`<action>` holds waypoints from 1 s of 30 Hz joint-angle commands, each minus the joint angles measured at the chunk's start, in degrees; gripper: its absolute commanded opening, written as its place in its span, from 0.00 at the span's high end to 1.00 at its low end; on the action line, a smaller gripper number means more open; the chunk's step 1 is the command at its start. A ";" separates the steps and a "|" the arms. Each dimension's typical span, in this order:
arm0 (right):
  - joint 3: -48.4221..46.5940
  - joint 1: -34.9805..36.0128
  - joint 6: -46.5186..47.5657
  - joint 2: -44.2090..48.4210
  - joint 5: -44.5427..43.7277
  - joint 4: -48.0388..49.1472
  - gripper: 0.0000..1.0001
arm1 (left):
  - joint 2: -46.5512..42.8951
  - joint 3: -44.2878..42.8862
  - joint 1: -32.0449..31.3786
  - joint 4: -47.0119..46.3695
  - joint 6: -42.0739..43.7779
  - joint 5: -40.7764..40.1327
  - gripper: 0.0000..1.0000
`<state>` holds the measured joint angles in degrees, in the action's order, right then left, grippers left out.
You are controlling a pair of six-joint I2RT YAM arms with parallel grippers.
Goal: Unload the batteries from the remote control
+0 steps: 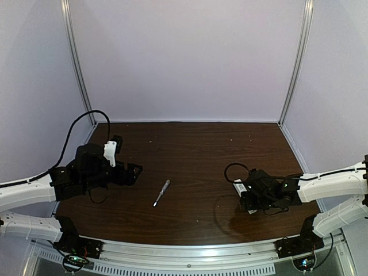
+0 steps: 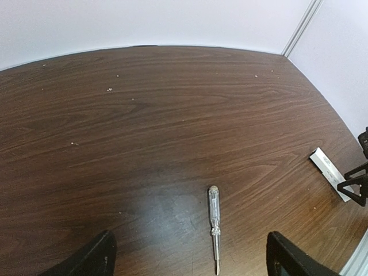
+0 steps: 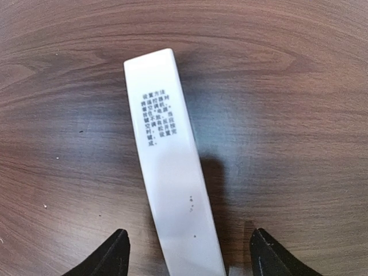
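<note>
right gripper open astride the remote

we see the remote (image 3: 172,172) lying flat on the table (image 3: 299,86), toward its right side. its printed face is up, with small black characters near the far end. our right gripper (image 3: 187,256) hangs low over the near end with its jaws apart. one finger (image 3: 106,256) stands on each side of the white bar, and wood shows between each finger and the remote, so nothing is gripped. in the top view this gripper covers most of the remote. our left gripper (image 2: 190,259) is at the left of the table, well apart from the remote, fingers spread wide and holding nothing. a screwdriver (image 2: 214,221) lies on the wood just ahead of it, between the two grippers, tip pointing back toward the left gripper.
</note>
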<state>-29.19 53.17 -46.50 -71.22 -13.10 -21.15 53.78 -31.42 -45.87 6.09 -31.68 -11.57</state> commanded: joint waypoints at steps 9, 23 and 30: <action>2.82 1.49 -0.96 -1.55 -1.10 1.60 0.35 | -0.25 -0.22 -0.28 -2.51 0.39 1.27 0.09; 2.85 2.33 -0.12 -3.93 -1.33 2.46 0.61 | -0.40 -0.13 -0.26 -2.67 0.68 1.55 0.09; 0.80 2.85 3.24 -2.69 -0.55 2.79 0.85 | -0.17 0.00 -0.28 -3.18 0.91 2.05 0.09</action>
<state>-27.07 55.16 -45.60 -74.28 -15.14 -17.93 53.78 -31.42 -45.87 6.02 -31.62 -10.33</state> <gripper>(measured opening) 0.302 0.911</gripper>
